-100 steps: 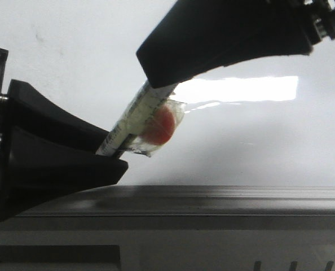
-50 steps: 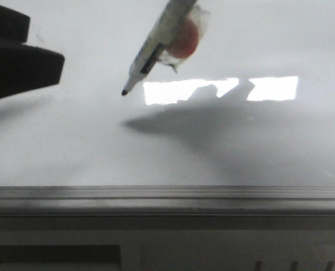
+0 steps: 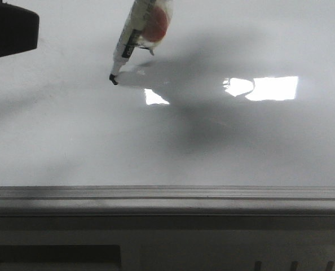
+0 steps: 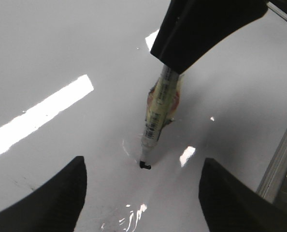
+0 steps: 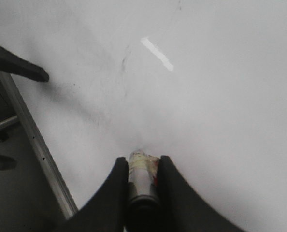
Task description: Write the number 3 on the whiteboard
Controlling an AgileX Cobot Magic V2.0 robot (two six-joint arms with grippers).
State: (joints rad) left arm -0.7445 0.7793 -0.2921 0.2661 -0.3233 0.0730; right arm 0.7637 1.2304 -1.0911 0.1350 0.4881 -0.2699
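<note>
The whiteboard [image 3: 241, 141] fills the front view, glossy white with a bright light reflection. My right gripper [image 5: 142, 159] is shut on a marker [image 3: 135, 25] with a red blob taped to its barrel. The marker slants down and its black tip [image 3: 113, 79] touches the board. In the left wrist view the tip [image 4: 144, 165] sits on a short dark mark. No full number 3 shows. My left gripper [image 4: 143, 162] is open and empty, hovering over the board with its fingers either side of the tip. One left finger [image 3: 9, 31] shows at the front view's upper left.
The board's grey metal bottom rail [image 3: 167, 197] runs across the near edge, and it also shows in the right wrist view [image 5: 35, 145]. Faint smudges [image 5: 125, 60] mark the board's surface. The right arm's shadow lies across the board.
The right gripper has carried the marker up and away from the rail, and its tip now rests on the board. The left gripper has drawn back to the upper left.
</note>
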